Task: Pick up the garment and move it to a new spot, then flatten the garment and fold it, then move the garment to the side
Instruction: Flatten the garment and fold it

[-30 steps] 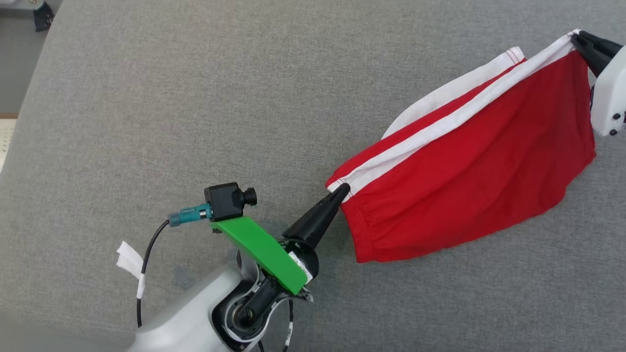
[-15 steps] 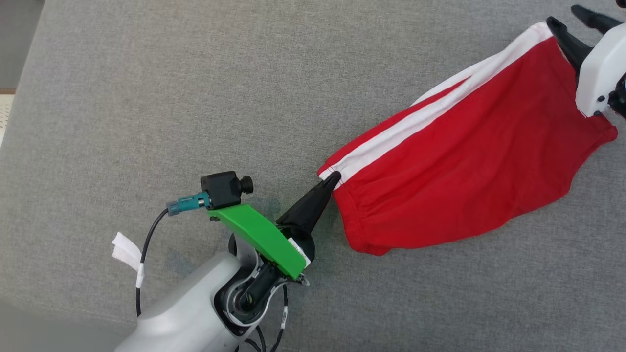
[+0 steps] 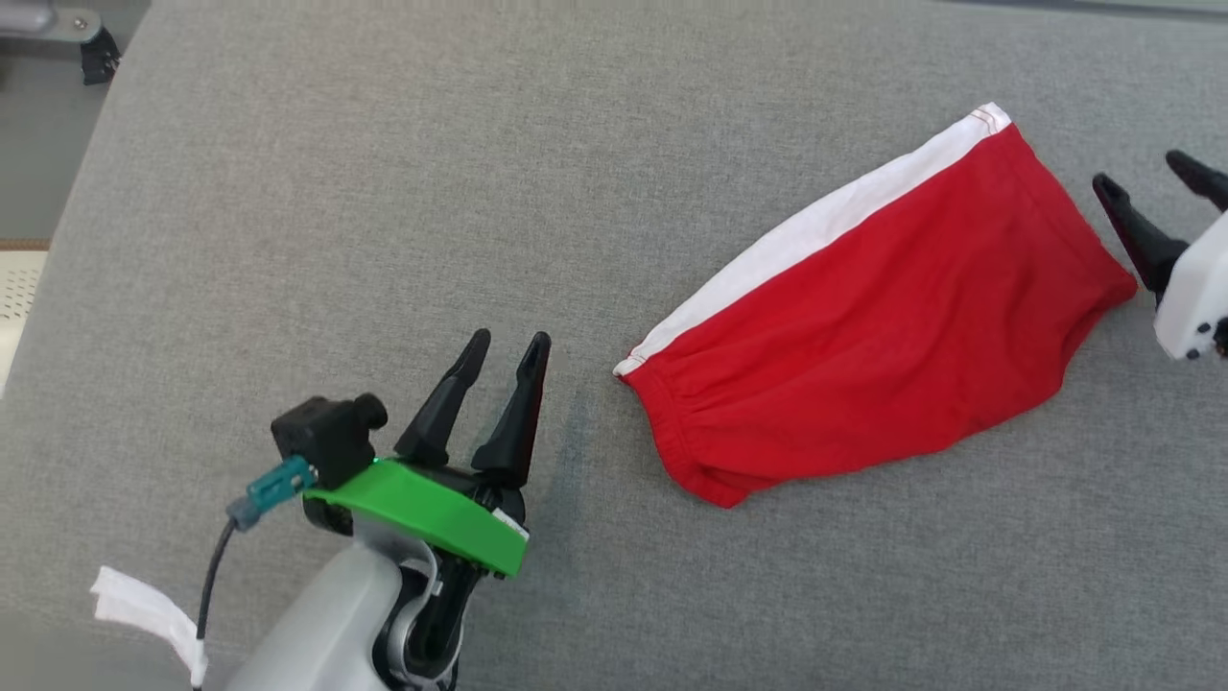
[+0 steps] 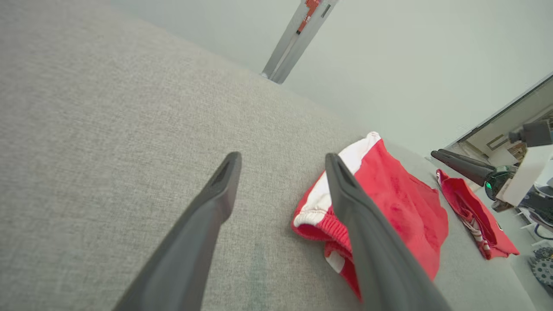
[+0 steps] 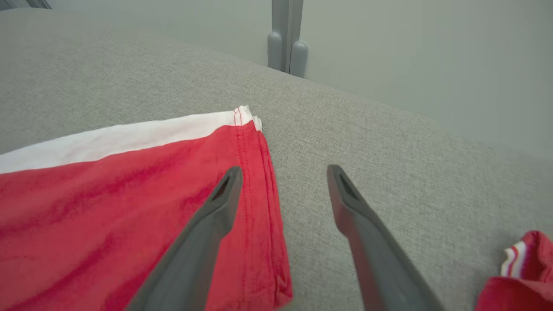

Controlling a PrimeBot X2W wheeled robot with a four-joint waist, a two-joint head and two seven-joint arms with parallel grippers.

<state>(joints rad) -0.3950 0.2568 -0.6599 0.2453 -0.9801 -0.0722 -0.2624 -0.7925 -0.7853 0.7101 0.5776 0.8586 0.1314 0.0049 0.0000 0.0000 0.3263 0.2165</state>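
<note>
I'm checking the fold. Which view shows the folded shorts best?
The head view: the whole shorts lie flat on the grey surface, white stripe along one edge. The left wrist view foreshortens them behind a finger; the right wrist view cuts them off past one hemmed corner.

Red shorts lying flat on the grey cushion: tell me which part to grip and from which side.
Take the red shorts at the gathered waistband corner, coming from the robot's left with the open left gripper. That end faces it, and the bunched elastic probably offers more to pinch than the thin flat hem beside the right gripper.
</note>
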